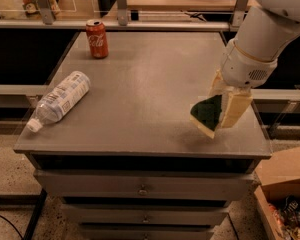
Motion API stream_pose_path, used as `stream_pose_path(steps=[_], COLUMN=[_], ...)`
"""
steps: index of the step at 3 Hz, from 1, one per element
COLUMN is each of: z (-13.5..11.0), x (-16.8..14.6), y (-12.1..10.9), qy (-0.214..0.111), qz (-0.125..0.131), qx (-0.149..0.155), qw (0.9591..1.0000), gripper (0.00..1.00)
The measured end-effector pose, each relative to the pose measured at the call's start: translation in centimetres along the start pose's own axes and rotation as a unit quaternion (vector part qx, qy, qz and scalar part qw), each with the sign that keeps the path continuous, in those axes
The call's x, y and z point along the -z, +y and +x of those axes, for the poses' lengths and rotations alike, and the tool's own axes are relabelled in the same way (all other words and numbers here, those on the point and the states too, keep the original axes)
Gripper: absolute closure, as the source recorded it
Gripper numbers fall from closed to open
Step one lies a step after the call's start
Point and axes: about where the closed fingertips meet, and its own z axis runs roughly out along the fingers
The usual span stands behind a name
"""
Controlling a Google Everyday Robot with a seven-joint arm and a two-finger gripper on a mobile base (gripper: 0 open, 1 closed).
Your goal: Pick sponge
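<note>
The sponge has a dark green top over a pale yellow base. It hangs tilted near the right front part of the grey table, slightly above the surface, with a faint shadow beneath it. My gripper comes down from the white arm at the upper right and is shut on the sponge. One pale yellow pad is to the right of the sponge, and the other is behind it.
A red cola can stands at the table's far left. A clear water bottle lies on its side near the left edge. A cardboard box sits on the floor at the lower right. Drawers are below the tabletop and a rail runs behind it.
</note>
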Motion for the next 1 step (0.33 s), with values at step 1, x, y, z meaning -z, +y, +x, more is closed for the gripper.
stream_pose_path(steps=[1], z=[0.00], x=[0.00], y=[0.00], qy=[0.000], qz=[0.000], qx=[0.000], qw=[1.0000], gripper=[1.00])
